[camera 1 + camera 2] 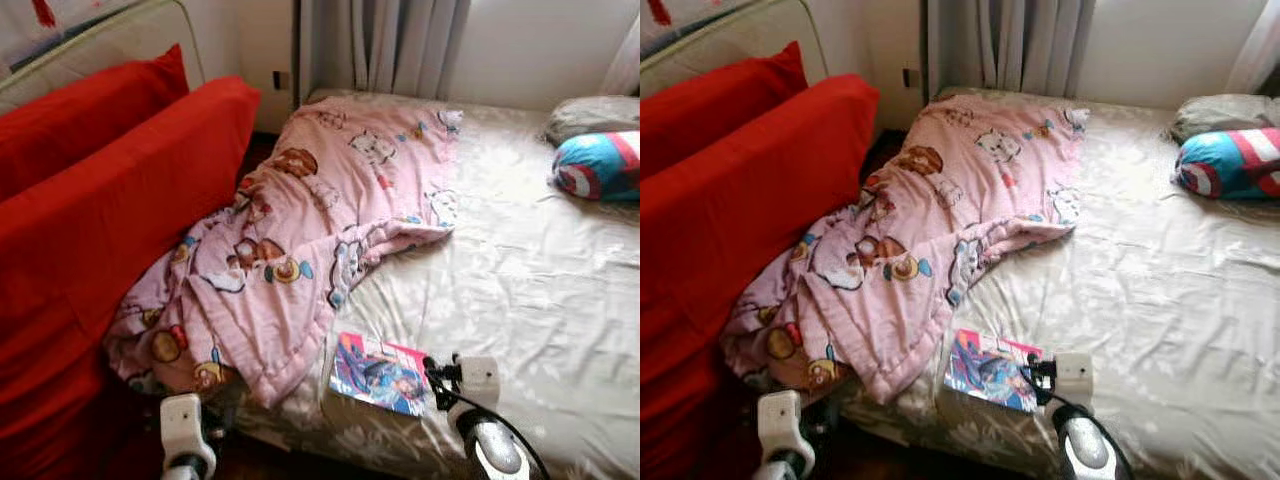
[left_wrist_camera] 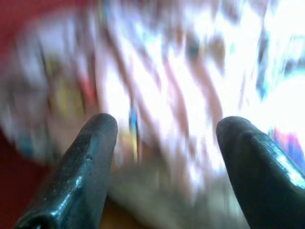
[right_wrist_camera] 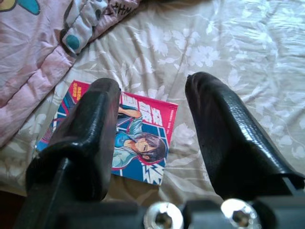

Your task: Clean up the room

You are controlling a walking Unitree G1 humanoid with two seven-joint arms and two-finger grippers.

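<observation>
Comic book (image 3: 127, 140) beneath right gripper's (image 3: 152, 138) spread fingers (image 3: 224, 129)

Quilt (image 1: 320, 230) — pale pink, printed with cartoon animals in brown, white and teal. Bedsheet (image 1: 520, 290) — beige-grey with a pale floral pattern. Comic book (image 3: 136, 143): pink, blue and white cover with a drawn figure. Cushions (image 1: 110, 200): plain red. Round pillow (image 1: 600, 165): turquoise, red and white stripes.

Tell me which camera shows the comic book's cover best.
The right wrist view: the comic book lies close below the open right gripper, its cover drawing sharp, one side hidden by a finger. Both eye views show it small, whole, near the bed's front edge beside the pink blanket. The left wrist view is blurred.
</observation>
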